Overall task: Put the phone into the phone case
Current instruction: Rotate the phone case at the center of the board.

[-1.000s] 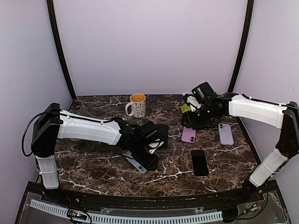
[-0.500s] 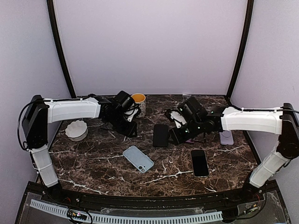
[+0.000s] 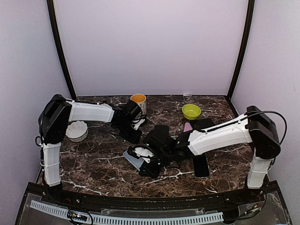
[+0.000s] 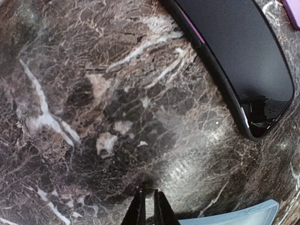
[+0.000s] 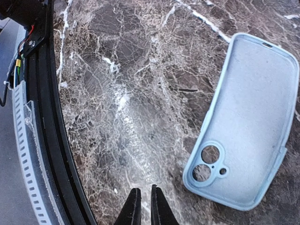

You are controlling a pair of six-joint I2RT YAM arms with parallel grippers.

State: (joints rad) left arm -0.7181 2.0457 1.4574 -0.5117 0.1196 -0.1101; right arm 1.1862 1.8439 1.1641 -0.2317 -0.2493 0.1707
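Two claws, and both are pinched down to a hairline gap with nothing in them. The left claw (image 4: 147,208) hangs over bare marble, and the right claw (image 5: 143,204) is over the desk (image 3: 93,164) near its front rail, just beside the case.

One phone case (image 5: 243,126): light blue, lying flat with its hollow side up and the camera cutouts showing. It's empty (no phone in it). From overhead it sits front-middle on the desk, half hidden under the right arm's wrist.

Two black phones that I can count. One black phone (image 4: 234,56) lies flat, screen up, in the left wrist view. A strip of marble sits between it and the corner of the blue case poking in at the bottom of that view, so they're near each other but not touching. The second black phone (image 3: 201,168) is off to the right near the front, partly tucked under the right forearm.

One purple flat thing (image 3: 187,127) peeks out behind the right arm. I can't tell whether it's a phone or a case.

Other stuff at the back:
- One white mug (image 3: 138,104) with an orange inside, right by the left arm's wrist.
- Two bowls: a white bowl (image 3: 76,131) on the far left and a green bowl (image 3: 191,111) toward the back right.
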